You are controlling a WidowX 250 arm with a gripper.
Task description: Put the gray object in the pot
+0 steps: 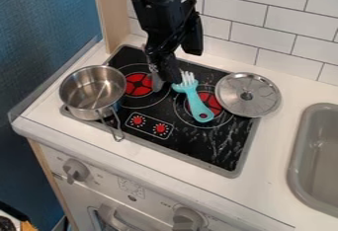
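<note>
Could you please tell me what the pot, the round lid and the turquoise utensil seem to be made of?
The pot looks like polished metal, probably stainless steel: silvery with bright reflections. The lid seems to be similar shiny metal, with streaky highlights around its knob. The turquoise utensil is likely smooth molded plastic, judging by its even color, though silicone is possible.

The tool hangs over the stovetop beside what seems a gray object (pot nearby).

A turquoise utensil lies on the stovetop beside a metal lid, near the sink
</note>
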